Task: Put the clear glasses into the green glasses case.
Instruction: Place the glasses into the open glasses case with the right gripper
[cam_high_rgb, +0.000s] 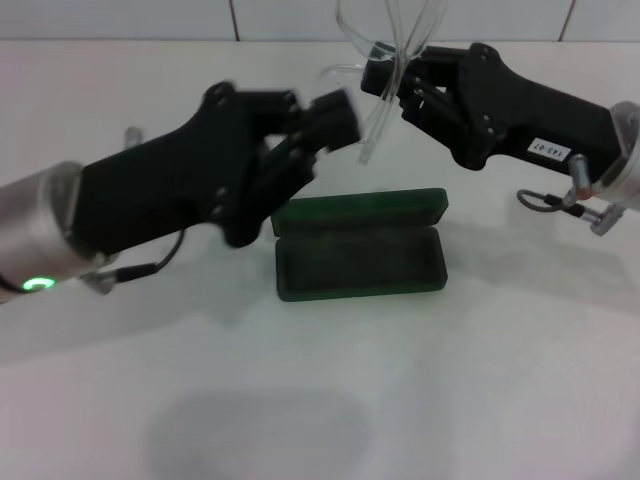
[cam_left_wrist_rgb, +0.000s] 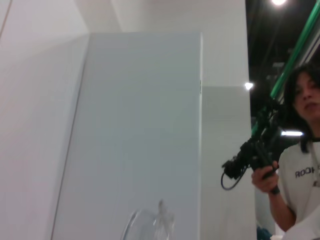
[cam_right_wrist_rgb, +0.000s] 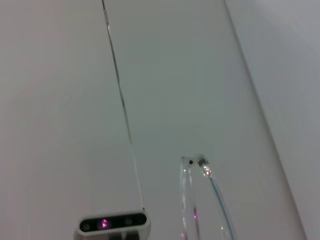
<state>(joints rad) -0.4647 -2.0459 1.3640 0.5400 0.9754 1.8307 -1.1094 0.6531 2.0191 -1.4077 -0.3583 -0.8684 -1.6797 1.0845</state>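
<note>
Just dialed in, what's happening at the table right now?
The right gripper is holding the clear glasses up in the air, above and behind the green glasses case. The case lies open on the white table with nothing in it. The left gripper is raised close beside the glasses, but it's unclear whether it is touching them. Nothing has gone into the case yet.

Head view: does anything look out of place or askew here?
Nothing is damaged or spilled. The clear glasses are held up in the air by the right gripper, dangling above the open green case. The left gripper is raised beside them.
</note>
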